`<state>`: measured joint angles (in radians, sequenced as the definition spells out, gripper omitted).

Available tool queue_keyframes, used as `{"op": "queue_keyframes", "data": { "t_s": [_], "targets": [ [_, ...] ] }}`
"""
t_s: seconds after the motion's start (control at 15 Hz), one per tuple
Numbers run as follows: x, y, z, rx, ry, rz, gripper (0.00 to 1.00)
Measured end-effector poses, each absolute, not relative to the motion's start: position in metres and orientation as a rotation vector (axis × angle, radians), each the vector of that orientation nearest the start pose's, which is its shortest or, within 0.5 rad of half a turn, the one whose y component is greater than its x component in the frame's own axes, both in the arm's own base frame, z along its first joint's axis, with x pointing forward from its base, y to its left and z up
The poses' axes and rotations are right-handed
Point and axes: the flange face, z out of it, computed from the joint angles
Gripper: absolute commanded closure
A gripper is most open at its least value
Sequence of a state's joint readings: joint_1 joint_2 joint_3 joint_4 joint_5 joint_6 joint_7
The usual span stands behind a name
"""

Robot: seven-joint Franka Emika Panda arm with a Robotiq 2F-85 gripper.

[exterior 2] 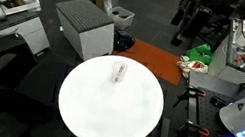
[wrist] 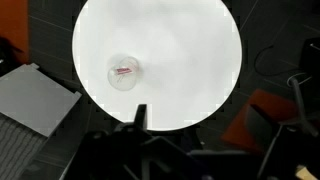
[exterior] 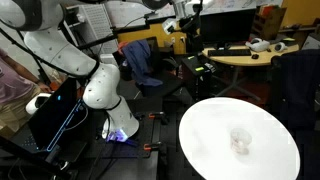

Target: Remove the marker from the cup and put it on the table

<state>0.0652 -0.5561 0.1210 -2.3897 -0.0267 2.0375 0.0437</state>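
The gripper (wrist: 160,140) hangs high over the scene, a dark blur at the bottom of the wrist view, its fingers apart. Below it the whole table (wrist: 190,60) shows, probably to survey before descending. Toward one side sits the cup (wrist: 124,73), with the marker (wrist: 124,70) inside, not yet removed.

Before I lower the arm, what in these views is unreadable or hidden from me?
1. Gripper: in the wrist view it is a dark blur against the dark floor, though it is open.
2. Reddish-pink marker: a tiny streak in the wrist view; too small to make out in one exterior view.
3. Small clear cup: faint against the glossy white round table; its rim is lost in glare in an exterior view.
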Motion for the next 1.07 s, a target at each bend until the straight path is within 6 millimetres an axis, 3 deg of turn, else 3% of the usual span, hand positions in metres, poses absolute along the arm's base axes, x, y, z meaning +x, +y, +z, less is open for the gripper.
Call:
{"op": "queue_keyframes", "data": {
  "t_s": [1.07],
  "targets": [
    [0.3971, 0.0777, 0.536, -3.201, -0.237, -0.34, 0.0]
  ]
}}
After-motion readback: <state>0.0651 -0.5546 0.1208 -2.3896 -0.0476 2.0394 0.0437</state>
